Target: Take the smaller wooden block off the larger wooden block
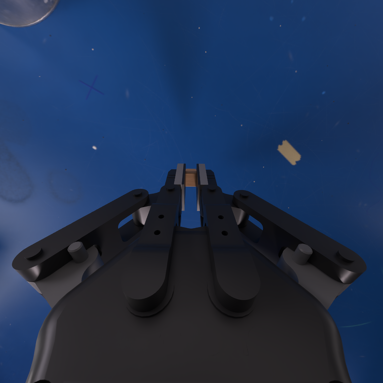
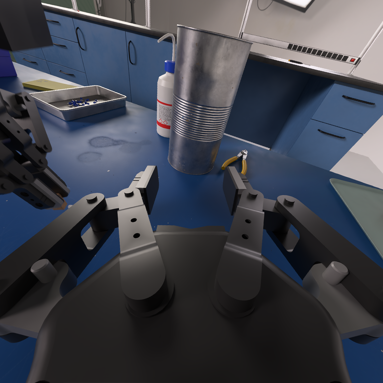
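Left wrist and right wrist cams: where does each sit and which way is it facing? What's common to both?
Left wrist view: on the left gripper, looking steeply down at the blue table; its fingers pinch a small wooden block.
Right wrist view: on the right gripper, jaws open, facing across the table toward a metal can, wash bottle, tray and pliers.
Shared: the left gripper with its block, the table, the can.

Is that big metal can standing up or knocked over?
Upright. The metal can stands on its base on the blue table, open rim at the top, beside the white squeeze bottle.
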